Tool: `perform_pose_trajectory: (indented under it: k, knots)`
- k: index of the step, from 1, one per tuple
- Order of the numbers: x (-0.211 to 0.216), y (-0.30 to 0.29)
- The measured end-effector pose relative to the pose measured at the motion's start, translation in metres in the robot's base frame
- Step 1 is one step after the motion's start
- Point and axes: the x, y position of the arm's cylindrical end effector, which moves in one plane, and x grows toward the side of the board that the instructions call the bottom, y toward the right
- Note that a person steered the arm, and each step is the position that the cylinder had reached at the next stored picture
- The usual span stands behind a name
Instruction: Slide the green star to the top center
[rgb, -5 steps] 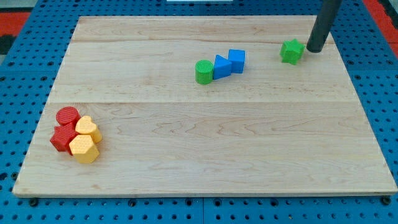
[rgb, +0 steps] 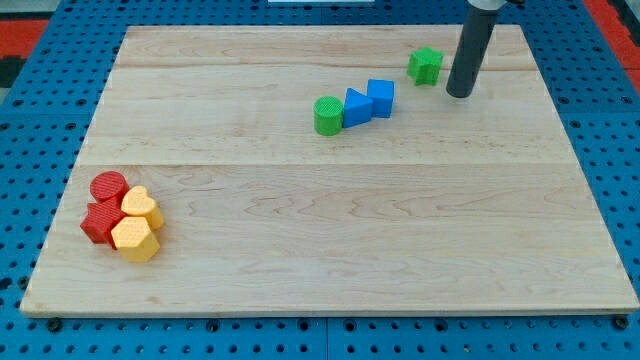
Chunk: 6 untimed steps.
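Note:
The green star (rgb: 425, 66) lies on the wooden board (rgb: 330, 240) in the upper right part, near the view's top. My tip (rgb: 459, 94) rests on the board just right of the star and slightly below it, with a small gap between them. The dark rod rises from the tip to the view's top edge.
A green cylinder (rgb: 327, 115), a blue triangle (rgb: 356, 106) and a blue cube (rgb: 380, 97) form a row left of and below the star. At the lower left cluster a red cylinder (rgb: 108, 187), a red star (rgb: 101, 222), a yellow heart (rgb: 141, 207) and a yellow hexagon (rgb: 134, 239).
The green star has slid left and slightly up toward the view's top. My tip has moved left after it and a little down. The other blocks have not moved.

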Motion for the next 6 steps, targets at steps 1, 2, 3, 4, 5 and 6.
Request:
perform_pose_trajectory:
  k: [1, 2, 3, 4, 5, 6]
  knots:
    - [-0.037, -0.014]
    - [-0.024, -0.027]
    - [-0.012, -0.057]
    - [-0.02, -0.092]
    - [-0.034, -0.14]
    - [-0.053, -0.118]
